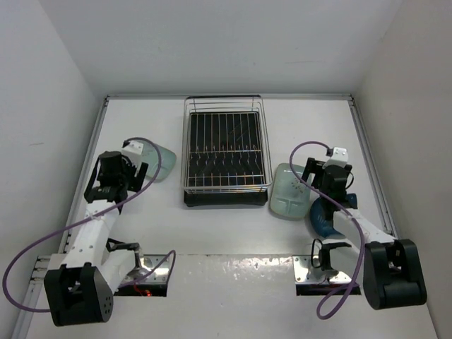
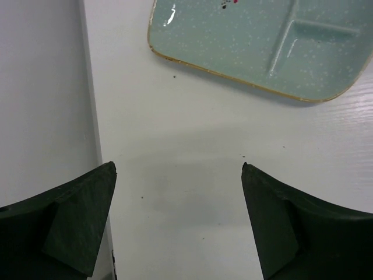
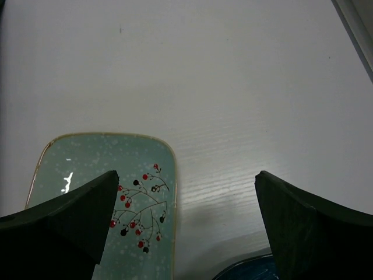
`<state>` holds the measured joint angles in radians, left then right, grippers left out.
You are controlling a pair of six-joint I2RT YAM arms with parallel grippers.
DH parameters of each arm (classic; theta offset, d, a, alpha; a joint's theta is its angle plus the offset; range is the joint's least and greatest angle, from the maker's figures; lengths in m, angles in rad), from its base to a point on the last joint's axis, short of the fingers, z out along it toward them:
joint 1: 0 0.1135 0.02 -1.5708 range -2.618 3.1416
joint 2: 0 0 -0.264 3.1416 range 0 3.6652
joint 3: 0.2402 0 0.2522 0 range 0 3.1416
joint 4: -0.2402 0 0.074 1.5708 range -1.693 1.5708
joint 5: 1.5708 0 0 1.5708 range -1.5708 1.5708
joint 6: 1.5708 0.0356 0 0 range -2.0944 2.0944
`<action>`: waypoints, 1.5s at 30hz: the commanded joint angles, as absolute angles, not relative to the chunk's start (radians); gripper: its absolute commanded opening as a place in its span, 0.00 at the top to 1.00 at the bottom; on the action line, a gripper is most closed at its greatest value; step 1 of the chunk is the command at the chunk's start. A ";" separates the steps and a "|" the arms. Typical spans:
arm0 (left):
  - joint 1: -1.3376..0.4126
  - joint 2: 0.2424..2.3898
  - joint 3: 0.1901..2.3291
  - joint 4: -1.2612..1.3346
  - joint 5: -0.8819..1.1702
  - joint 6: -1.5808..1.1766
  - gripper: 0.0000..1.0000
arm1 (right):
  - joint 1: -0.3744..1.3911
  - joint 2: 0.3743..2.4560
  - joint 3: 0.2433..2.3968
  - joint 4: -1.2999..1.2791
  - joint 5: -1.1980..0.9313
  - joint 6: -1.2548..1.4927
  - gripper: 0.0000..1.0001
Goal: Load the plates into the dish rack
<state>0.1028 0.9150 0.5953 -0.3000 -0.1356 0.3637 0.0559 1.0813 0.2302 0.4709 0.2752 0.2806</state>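
The chrome wire dish rack (image 1: pixel 224 106) on its black tray stands at the table's middle back, with no plate in it. One mint-green plate (image 1: pixel 161 164) lies left of the rack; it also shows in the left wrist view (image 2: pixel 256 46). My left gripper (image 1: pixel 126 171) is open and empty, just short of it (image 2: pixel 179 169). A second mint-green plate (image 1: pixel 288 192) with a red berry print lies right of the rack (image 3: pixel 105 198). The dark blue plate (image 1: pixel 323 219) lies beside it, partly under my right arm (image 3: pixel 250 271). My right gripper (image 1: pixel 326 176) is open above the bare table between them (image 3: pixel 186 175).
White walls close in the table at the left (image 1: pixel 49 141), right (image 1: pixel 409 127) and back. A raised rail (image 1: pixel 367 155) runs along the right edge. Cables loop from both arms.
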 commanded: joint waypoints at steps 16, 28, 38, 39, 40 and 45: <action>0.288 1.762 1.390 -0.733 0.069 -0.209 0.25 | -0.037 1.000 0.560 0.069 -0.155 0.403 0.01; 0.301 1.994 1.388 -0.641 0.195 -0.285 0.27 | -0.008 1.098 0.634 -0.023 -0.106 0.446 0.01; 0.330 2.088 1.356 -0.584 0.255 -0.316 0.84 | 0.087 1.161 0.733 -0.091 -0.018 0.382 0.04; 0.330 2.088 1.356 -0.574 0.265 -0.307 0.96 | 0.095 1.158 0.736 -0.094 -0.015 0.377 0.04; 0.339 2.088 1.367 -0.574 0.265 -0.307 1.00 | 0.098 1.160 0.738 -0.092 -0.014 0.377 0.04; 0.339 2.059 1.425 -0.574 0.256 -0.185 1.00 | 0.115 1.141 0.726 -0.113 -0.003 0.367 0.04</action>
<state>0.3412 2.0319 1.4075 -0.5701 0.3626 -0.3161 0.1020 1.1603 0.7002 -0.1047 -0.0257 0.3889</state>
